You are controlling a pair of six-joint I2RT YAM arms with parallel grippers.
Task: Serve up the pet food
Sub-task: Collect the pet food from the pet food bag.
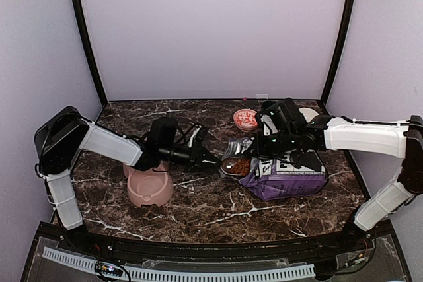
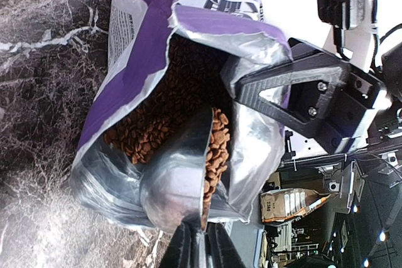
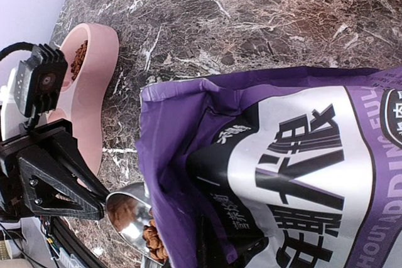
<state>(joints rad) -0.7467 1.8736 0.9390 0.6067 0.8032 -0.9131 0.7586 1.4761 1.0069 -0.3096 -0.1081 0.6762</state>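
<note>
The purple-and-white bag lies on its side on the marble table, mouth facing left. Pet food fills its silver inside. My left gripper is shut on the handle of a metal scoop, whose bowl sits in the bag mouth holding kibble. In the top view the left gripper is just left of the opening. My right gripper is shut on the bag's upper lip, holding it open. The pink double bowl stands under the left arm, with some kibble in one cup.
A small red-and-white dish stands at the back, behind the bag. A white round object lies behind the right arm. White walls close in the table on three sides. The scoop shows beside the bag's edge in the right wrist view.
</note>
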